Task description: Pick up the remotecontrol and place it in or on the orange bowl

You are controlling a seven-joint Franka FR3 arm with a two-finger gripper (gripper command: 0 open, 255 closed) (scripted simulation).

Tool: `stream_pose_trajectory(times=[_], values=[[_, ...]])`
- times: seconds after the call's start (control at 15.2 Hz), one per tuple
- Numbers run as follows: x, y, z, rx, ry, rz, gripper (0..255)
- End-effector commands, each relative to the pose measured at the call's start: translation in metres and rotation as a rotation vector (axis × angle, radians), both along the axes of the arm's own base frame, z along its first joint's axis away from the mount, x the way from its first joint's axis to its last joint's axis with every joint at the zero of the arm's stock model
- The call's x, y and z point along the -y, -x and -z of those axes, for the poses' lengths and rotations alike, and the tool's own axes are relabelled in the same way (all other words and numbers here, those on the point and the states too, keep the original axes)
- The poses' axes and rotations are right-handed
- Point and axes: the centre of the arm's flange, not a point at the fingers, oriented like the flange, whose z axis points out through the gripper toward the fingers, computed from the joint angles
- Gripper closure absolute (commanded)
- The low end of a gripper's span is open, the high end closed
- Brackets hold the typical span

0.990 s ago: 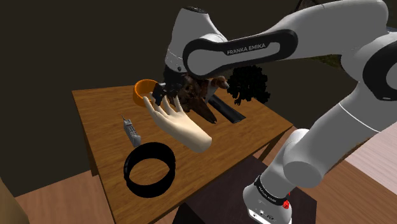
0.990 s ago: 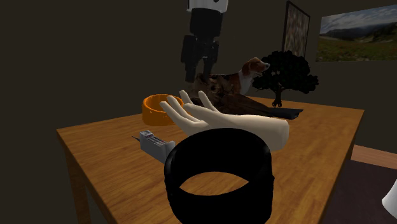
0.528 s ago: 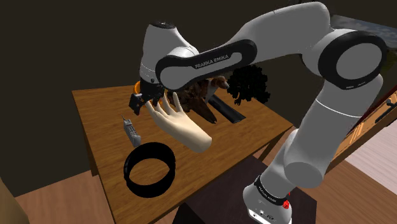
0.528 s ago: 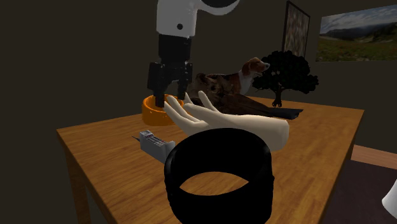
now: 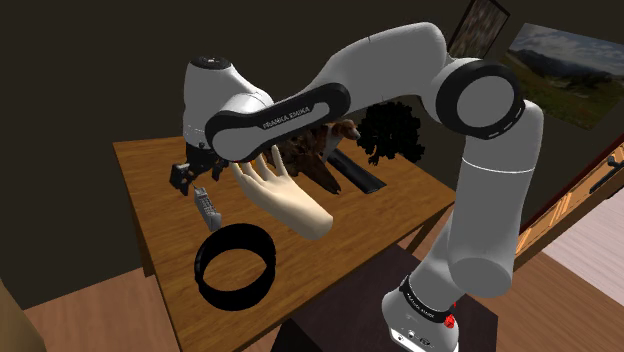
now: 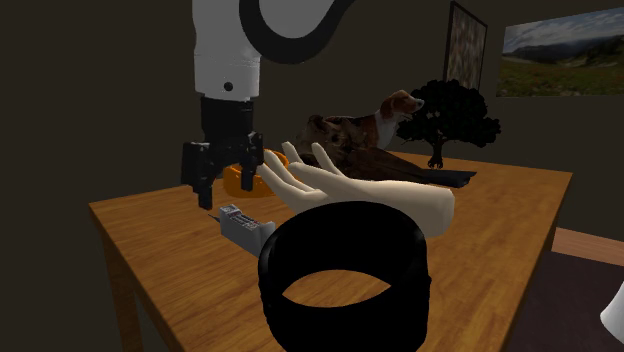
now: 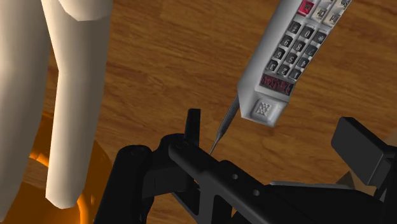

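Wooden table (image 6: pixel 150 260) in a dim room, with 2 framed pictures on the wall at the second exterior view's right. Read from that view's left:

(a) white arm (image 6: pixel 228 60), reaching straight down, its black jaws standing wide apart and holding nothing. They hang above the table, close over the antenna end of the remote.

(b) grey remotecontrol (image 6: pixel 243 225), lying flat on the table just below the jaws. In the wrist view, its keypad (image 7: pixel 296 41) faces up and its thin antenna points toward the jaws.

(c) orange bowl (image 6: pixel 232 180), on the table just behind the jaws and partly hidden by them.

(d) pale mannequin hand (image 6: pixel 350 195), palm up, with its fingertips reaching beside the bowl.

(e) black ring (image 6: pixel 345 270), nearest the camera.

(f) dog figure (image 6: pixel 385 115) and black tree (image 6: pixel 450 120), at the far side.

Step in hand, as judged: approach to the grasp, with nothing lifted yet. The next move calls for centring the jaws over the remote's body, turning them across its narrow width, lowering and closing. The carry to the bowl is short, but it must clear the mannequin's fingers.
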Motion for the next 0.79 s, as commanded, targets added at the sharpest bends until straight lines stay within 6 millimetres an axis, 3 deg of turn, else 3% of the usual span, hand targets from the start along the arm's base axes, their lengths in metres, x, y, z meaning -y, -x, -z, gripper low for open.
stream_pose_trajectory(times=[0.0, 0.33, 0.73], values=[[-0.001, -0.004, 0.010, 0.000, 0.000, 0.001, 0], [-0.001, -0.007, 0.034, 0.000, 0.000, 0.001, 0], [-0.001, -0.007, 0.034, 0.000, 0.000, 0.001, 0]])
